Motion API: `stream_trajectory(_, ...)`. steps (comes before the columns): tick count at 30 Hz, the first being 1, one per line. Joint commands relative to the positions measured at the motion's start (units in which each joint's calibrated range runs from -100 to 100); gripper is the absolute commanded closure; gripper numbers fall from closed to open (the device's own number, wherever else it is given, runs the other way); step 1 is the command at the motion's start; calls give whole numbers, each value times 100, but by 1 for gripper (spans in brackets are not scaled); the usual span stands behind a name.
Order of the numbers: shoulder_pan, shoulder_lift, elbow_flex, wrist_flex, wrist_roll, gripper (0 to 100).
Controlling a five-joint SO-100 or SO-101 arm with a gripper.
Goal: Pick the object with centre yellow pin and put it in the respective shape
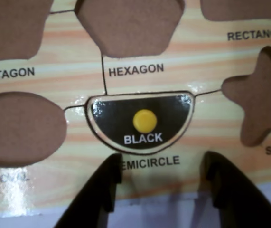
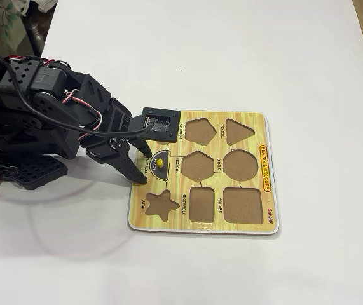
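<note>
Table (image 2: 245,57): white, carrying the wooden shape board (image 2: 265,166). Board recesses are bare except the semicircle slot, where the black semicircle piece (image 1: 140,121) sits flush, yellow pin (image 1: 144,120) at its centre. Gripper (image 1: 163,183): jaws part open, empty, fingertips over the board edge just beside the piece.

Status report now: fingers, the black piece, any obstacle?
Gripper open, empty, fingers over the board edge. Black semicircle piece with yellow pin seated in its semicircle slot on puzzle board. Nothing in the way.
</note>
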Motion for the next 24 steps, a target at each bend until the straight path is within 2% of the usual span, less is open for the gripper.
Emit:
stream_trajectory(1, 7, -33, 54, 72, -9, 80)
stream_trajectory(8, 7, -1280, 54, 80, 1, 80)
stream_trajectory(16, -3, -1749, 36, 98, 54, 80)
stream_trajectory(24, -3, -1757, 36, 1861, 1, 80)
